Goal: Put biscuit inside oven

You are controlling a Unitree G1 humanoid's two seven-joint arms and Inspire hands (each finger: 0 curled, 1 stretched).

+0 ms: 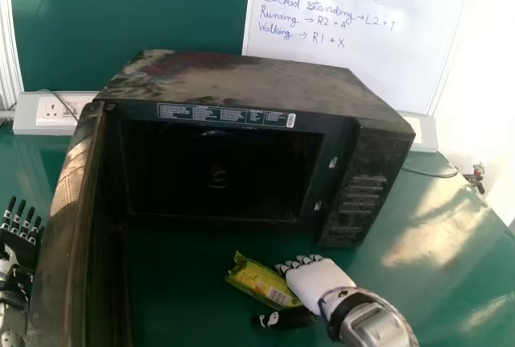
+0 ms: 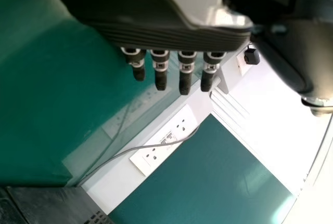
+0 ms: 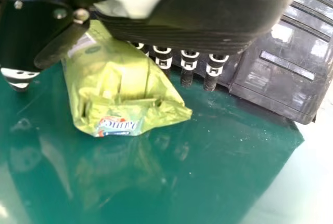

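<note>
The black, box-shaped microwave oven (image 1: pixel 241 81) has its tall dark door (image 1: pixel 68 202) swung wide on the robot's left, so the way into the dark cavity (image 1: pixel 217 170) is open; that much of the job is done. The shiny yellow-green biscuit packet (image 1: pixel 259 282) is outside, apparently lying on the glossy green table (image 1: pixel 177 307) in front of the oven; the white-and-black right hand (image 1: pixel 315 284) is right at it, fingers straight and thumb held away from them, with the packet in the space between (whether anything presses on the wrapper, I cannot tell); no closed grip shows. The black-and-silver left hand (image 1: pixel 20 230) is idle beyond the door, its fingers extended.

I would call this the start of the grasp, with most of the task left: close on the packet, lift it, carry it over the oven's lower edge, set it down inside and let go.
</note>
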